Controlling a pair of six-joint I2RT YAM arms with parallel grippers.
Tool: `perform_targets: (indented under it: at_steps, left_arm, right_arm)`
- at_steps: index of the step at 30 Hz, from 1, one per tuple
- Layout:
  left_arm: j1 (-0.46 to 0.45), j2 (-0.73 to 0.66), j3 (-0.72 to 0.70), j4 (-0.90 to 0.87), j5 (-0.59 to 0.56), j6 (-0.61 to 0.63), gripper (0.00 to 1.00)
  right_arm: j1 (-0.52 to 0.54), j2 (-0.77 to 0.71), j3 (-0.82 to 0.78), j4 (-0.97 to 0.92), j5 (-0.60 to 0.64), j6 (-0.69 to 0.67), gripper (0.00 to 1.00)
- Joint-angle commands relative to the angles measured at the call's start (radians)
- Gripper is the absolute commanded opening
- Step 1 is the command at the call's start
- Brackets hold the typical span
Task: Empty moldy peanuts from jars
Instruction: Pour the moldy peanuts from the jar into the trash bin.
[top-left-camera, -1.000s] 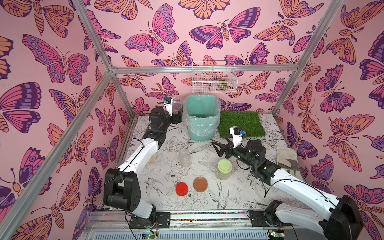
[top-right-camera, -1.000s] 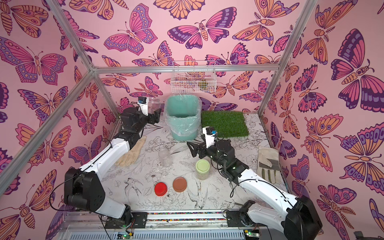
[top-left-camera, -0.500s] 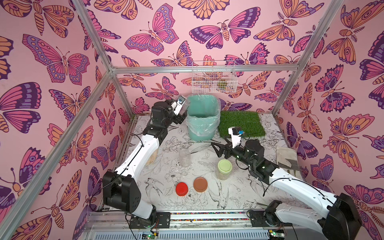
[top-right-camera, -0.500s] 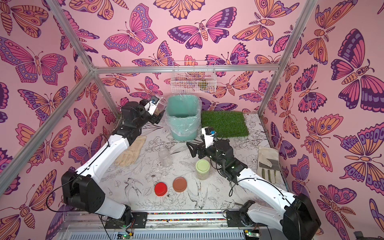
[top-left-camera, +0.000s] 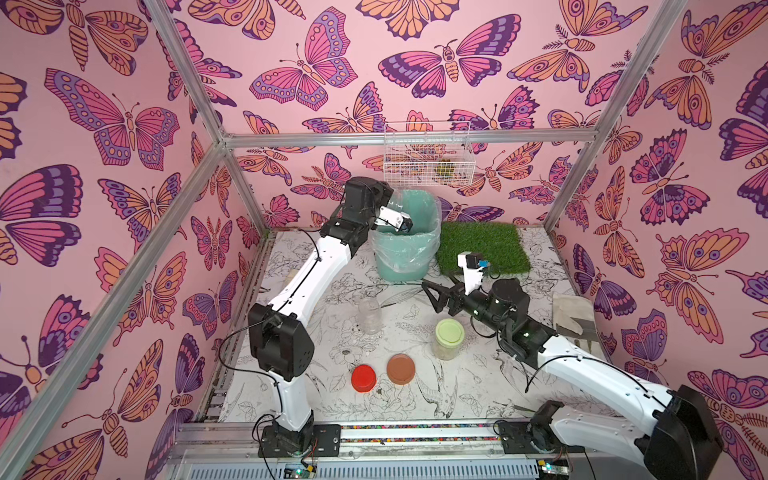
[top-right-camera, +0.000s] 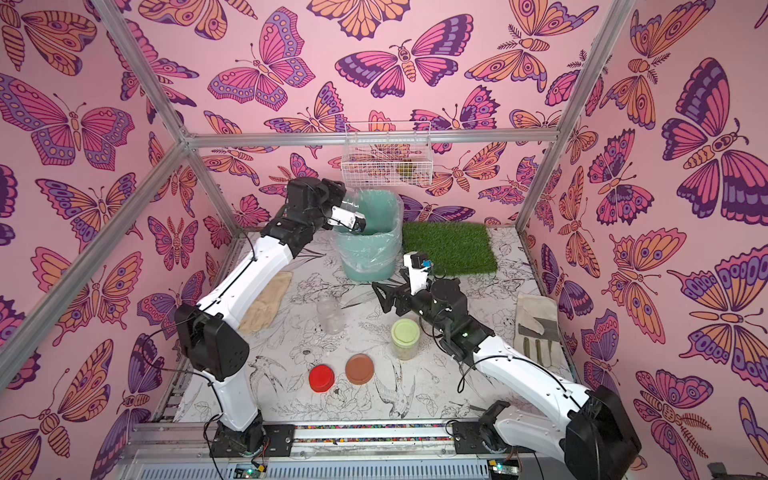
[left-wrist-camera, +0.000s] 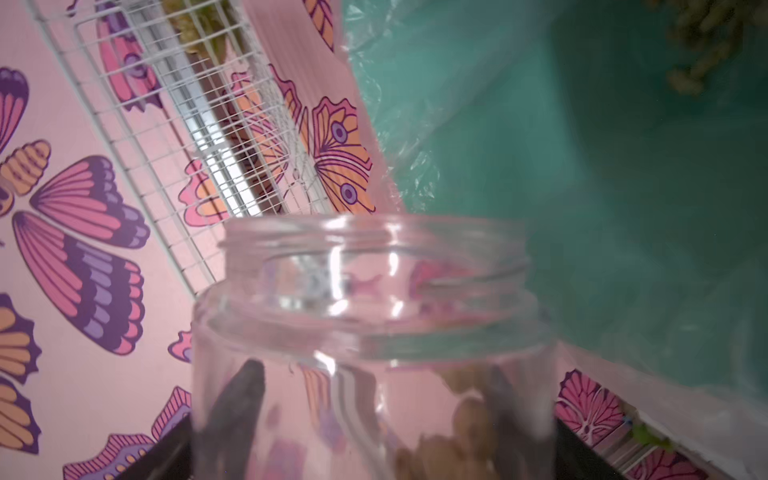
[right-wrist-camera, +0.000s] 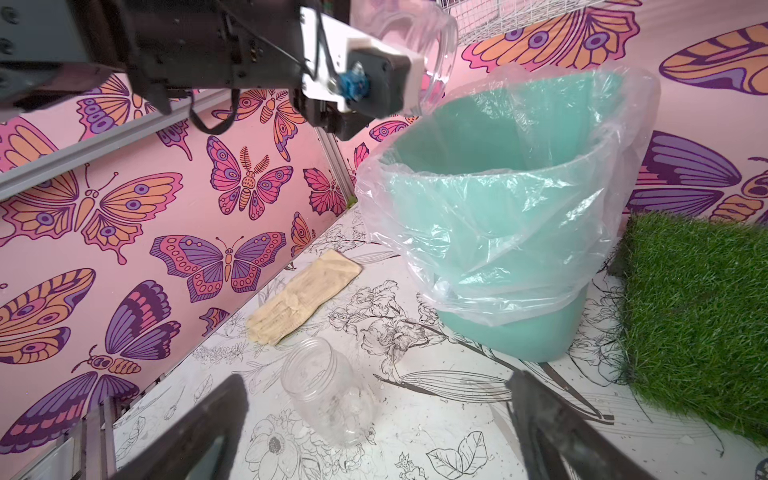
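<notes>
The jar (left-wrist-camera: 374, 340) at lower centre is clear, glossy plastic. The teal bin (right-wrist-camera: 540, 340) looks matt plastic under a thin, crinkled, shiny liner (right-wrist-camera: 498, 232). Right of it, the grass mat (right-wrist-camera: 698, 311) is rough and fibrous. The pale glove (right-wrist-camera: 303, 295) seems to be soft woven cloth.

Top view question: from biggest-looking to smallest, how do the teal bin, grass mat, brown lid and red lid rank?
1. teal bin, narrowly; it stands tall, nearer the camera
2. grass mat
3. brown lid and red lid: nearly alike, not ranked
</notes>
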Motion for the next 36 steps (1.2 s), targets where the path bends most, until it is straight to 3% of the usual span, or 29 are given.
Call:
perform_targets:
  at_steps: [1, 14, 21, 25, 33, 36]
  left_arm:
    - [-0.004, 0.014, 0.072, 0.068, -0.001, 0.338, 0.0]
    - [-0.019, 0.054, 0.069, 0.146, 0.059, 0.417, 0.0]
    - [-0.019, 0.031, -0.018, 0.207, 0.054, 0.357, 0.0]
    - [-0.027, 0.017, -0.044, 0.216, 0.048, 0.079, 0.0]
    - [-0.039, -0.09, -0.118, 0.239, 0.045, -0.699, 0.0]
    - [-0.038, -0.155, -0.201, 0.304, 0.053, -0.921, 0.0]
  right_arm:
    - [-0.008, 0.008, -0.017, 0.033, -0.011, 0.017, 0.99]
    - [-0.011, 0.007, -0.035, 0.045, -0.002, 0.011, 0.99]
    - [-0.015, 0.018, -0.034, 0.044, -0.002, 0.013, 0.99]
    - [-0.015, 0.01, -0.037, 0.043, 0.0, 0.016, 0.99]
    - [-0.014, 0.004, -0.032, 0.025, -0.006, 0.014, 0.99]
    - [-0.015, 0.01, -0.026, 0.023, -0.01, 0.02, 0.99]
